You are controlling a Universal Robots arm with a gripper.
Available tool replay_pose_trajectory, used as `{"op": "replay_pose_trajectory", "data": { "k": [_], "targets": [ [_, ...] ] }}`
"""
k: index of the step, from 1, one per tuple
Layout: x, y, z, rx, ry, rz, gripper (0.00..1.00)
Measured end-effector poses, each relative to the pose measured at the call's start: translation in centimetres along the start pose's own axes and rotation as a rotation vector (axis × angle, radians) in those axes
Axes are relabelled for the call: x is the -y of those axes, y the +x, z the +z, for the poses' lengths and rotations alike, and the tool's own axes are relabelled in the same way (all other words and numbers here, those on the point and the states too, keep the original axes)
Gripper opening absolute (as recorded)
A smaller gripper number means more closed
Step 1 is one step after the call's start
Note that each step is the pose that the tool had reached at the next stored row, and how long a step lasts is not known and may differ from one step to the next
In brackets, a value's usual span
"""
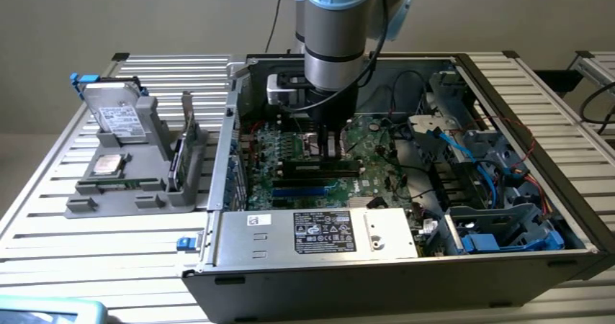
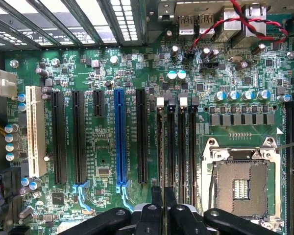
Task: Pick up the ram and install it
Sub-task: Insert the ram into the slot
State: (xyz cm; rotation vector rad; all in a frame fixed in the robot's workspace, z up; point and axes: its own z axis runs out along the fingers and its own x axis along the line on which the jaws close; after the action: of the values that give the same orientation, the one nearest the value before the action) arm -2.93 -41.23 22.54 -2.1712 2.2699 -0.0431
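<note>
My gripper [image 2: 163, 196] is inside the open computer case [image 1: 221, 194], low over the green motherboard [image 2: 108, 73]. Its two dark fingers [image 2: 157, 196] stand close together. Between them runs the ram [image 2: 161, 147], seen edge-on as a thin brownish line. It lies along the first of several parallel memory slots [image 2: 183, 147], the one with a white latch at its far end. How deep it sits in that slot I cannot tell. In the exterior view the gripper [image 1: 332, 151] hangs straight down over these slots in the middle of the board.
A bare CPU socket [image 2: 240, 188] lies beside the memory slots, and a blue expansion slot [image 2: 119, 137] on the other side. Cables and drive cages [image 1: 480, 158] crowd the exterior view's right of the case. A grey fixture [image 1: 125, 187] with a hard drive [image 1: 120, 115] stands outside, left.
</note>
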Motion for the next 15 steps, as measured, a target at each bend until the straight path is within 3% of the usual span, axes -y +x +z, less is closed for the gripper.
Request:
{"op": "replay_pose_trajectory", "data": {
  "k": [11,15],
  "targets": [
    [0.15,0.01,-0.13,0.0007,-0.0017,0.0,0.13],
    [0.16,0.07,-0.18,0.006,-0.0018,0.0,0.13]
  ]
}}
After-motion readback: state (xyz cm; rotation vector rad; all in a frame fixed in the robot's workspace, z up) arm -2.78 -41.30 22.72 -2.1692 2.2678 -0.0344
